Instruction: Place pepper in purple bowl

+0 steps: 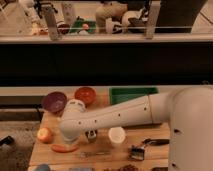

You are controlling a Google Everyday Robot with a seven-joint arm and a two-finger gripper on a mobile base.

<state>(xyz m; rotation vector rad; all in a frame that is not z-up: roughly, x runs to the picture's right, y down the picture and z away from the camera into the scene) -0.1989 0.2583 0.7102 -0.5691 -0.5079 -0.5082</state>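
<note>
White arm [125, 117], pale end effector [91, 134] beneath

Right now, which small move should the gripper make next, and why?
Probably bring the gripper down to the pepper. The pepper lies apart from the gripper, just in front of the apple, and not in the purple bowl farther back.

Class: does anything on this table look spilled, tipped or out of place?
Nothing stands out: the pepper lies flat beside the apple, the purple bowl sits upright, and the gripper hangs just above the pepper.
</note>
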